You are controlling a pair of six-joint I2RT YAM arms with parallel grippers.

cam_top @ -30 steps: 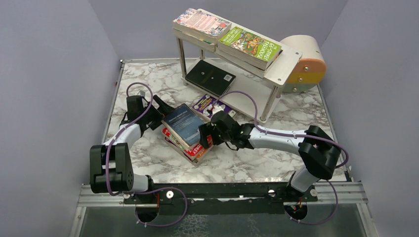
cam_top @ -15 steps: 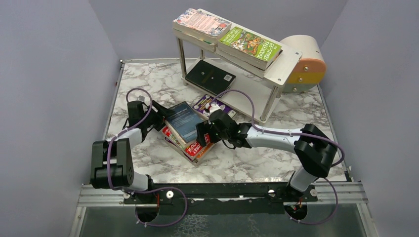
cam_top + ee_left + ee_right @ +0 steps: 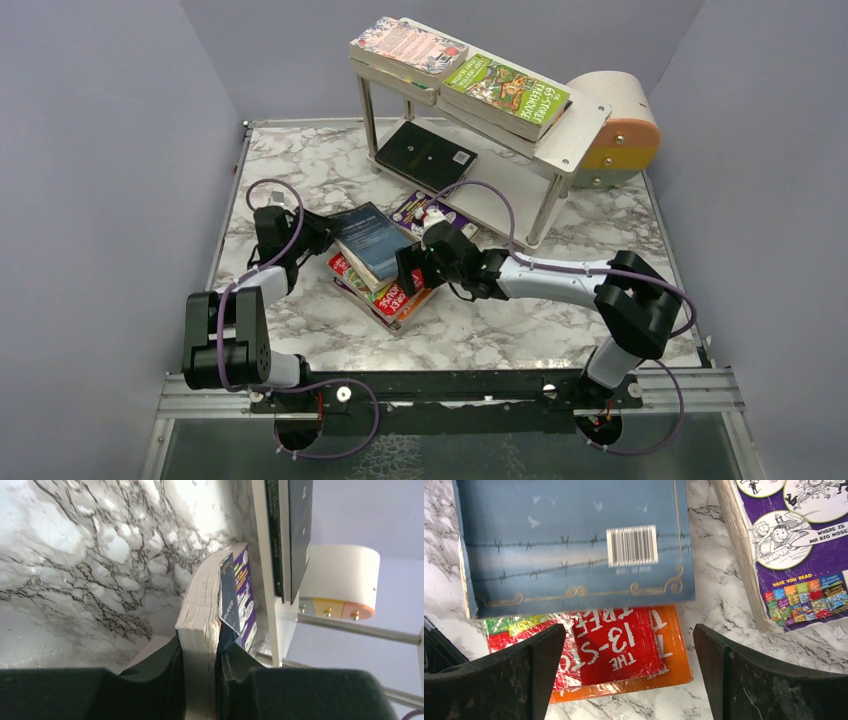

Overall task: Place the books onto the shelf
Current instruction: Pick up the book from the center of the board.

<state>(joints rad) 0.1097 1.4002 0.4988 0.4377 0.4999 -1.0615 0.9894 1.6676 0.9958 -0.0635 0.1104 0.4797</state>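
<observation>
The table [image 3: 290,160] is white marble with grey-black veining. The blue book [image 3: 574,545] carries a barbed-wire pattern and gold scrollwork. The red book [image 3: 619,645] has an orange border. The purple book [image 3: 809,555] bears cartoon panels. The cylindrical box [image 3: 610,100] is beige with yellow and orange bands.

Bright, even light — foil glare on the red book [image 3: 619,645].

Left arm low; left gripper [image 3: 200,662] pinched on blue book [image 3: 574,545]. Right arm stretched across; right gripper [image 3: 629,635] spread wide, seemingly facing down.
</observation>
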